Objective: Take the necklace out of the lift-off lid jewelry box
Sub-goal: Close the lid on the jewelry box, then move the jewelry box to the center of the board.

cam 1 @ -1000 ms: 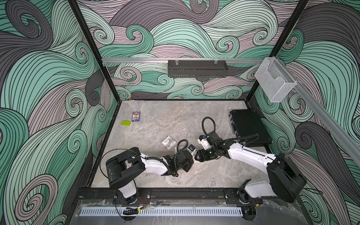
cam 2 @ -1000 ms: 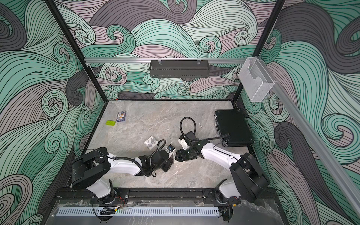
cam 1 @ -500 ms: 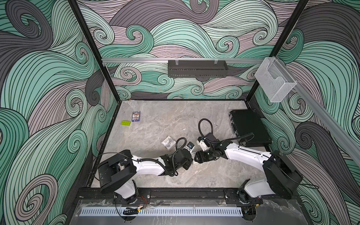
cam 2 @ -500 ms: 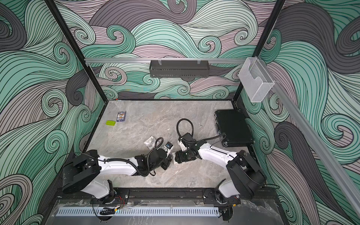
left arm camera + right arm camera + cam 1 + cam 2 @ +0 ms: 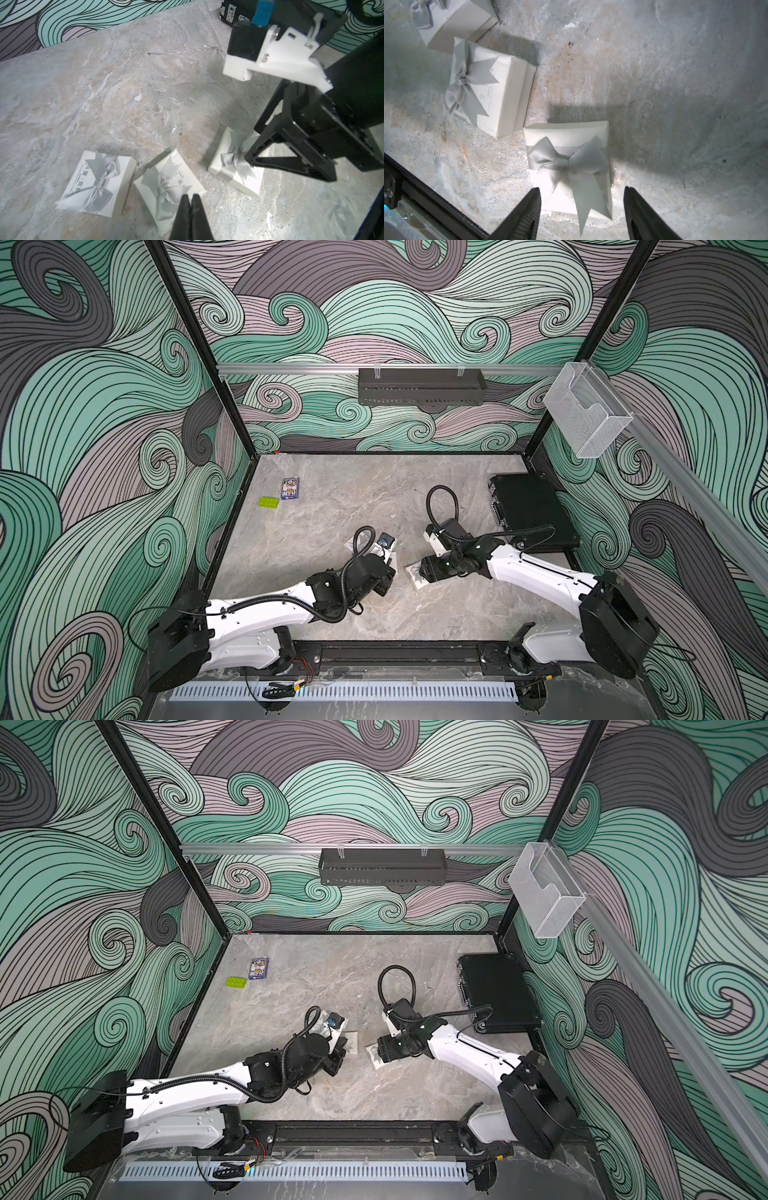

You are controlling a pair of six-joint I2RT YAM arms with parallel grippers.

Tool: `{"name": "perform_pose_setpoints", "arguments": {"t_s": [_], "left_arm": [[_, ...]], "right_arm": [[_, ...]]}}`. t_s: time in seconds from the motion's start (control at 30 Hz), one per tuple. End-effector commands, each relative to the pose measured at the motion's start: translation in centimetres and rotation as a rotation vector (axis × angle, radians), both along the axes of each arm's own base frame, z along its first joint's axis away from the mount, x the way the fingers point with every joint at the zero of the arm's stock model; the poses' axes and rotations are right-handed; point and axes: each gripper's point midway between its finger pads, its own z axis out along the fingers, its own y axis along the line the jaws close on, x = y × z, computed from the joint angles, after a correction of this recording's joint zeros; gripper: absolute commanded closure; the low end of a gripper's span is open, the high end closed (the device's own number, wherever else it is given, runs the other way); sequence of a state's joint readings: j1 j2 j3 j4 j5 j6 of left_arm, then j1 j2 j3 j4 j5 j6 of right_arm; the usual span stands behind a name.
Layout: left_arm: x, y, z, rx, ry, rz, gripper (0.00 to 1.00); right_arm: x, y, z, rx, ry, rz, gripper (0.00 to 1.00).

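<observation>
Marble tabletop bears necklace; teal swirled walls.

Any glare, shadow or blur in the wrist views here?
Right wrist: glare bleaches the nearest box below its bow, a hard shadow falls beyond it, the right fingers are soft. Left wrist: the white camera mount up close is blurred.
</observation>
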State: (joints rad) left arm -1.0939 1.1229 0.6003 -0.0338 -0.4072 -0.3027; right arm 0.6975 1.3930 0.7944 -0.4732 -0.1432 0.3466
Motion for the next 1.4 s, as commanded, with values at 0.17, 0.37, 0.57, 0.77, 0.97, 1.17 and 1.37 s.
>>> {"name": "perform_pose_setpoints", "arguments": {"t_s": [0.17,0.37,0.57,0.77,0.97,1.17,1.37], "left_arm": [[-0.4,4.0,1.2,0.042,-0.041,0.065,1.0],[-0.5,5.6,2.0,0.016,-0.082,0.086,1.0],[-0.6,6.5,2.5,0.006,-0.098,0.095,1.0],[-0.7,6.8,2.6,0.002,-0.098,0.099,1.0],[-0.9,7.2,3.0,-0.007,-0.103,0.1,1.0],[-1.1,7.8,3.2,-0.009,-0.109,0.105,1.0],[-1.2,8.1,3.2,-0.019,-0.125,0.109,1.0]], "right_arm": [[-0.2,-0.9,-2.9,-0.118,0.054,0.002,0.43],[-0.2,-1.2,-1.2,-0.13,0.007,0.015,0.28],[-0.6,-0.3,0.9,-0.091,-0.032,0.107,0.13],[-1.2,0.6,0.0,-0.133,-0.001,0.175,0.09],[-1.3,1.2,-1.0,-0.183,0.01,0.202,0.07],[-1.2,1.3,-2.4,-0.235,0.044,0.193,0.14],[0.1,0.4,-3.4,-0.306,0.019,0.141,0.29]]}}
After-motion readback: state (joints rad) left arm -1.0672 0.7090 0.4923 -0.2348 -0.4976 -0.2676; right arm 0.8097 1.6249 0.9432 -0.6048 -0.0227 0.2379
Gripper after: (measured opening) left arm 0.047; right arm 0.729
